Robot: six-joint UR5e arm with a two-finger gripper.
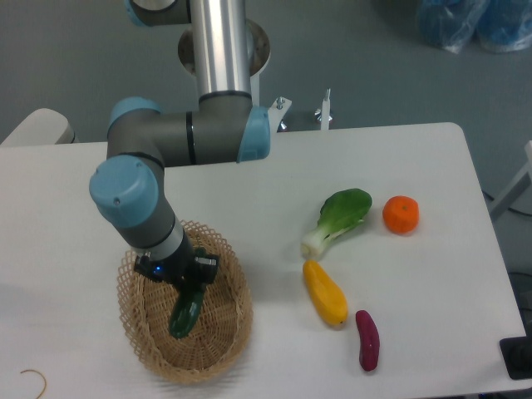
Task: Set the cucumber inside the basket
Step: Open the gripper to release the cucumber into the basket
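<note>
Overhead, white table (399, 158), grey floor (75, 58) behind

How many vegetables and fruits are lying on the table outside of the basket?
4, all right of the basket: the bok choy, the orange beside it, the yellow squash below, and the purple one nearest the front edge. The arm might hide something.
</note>
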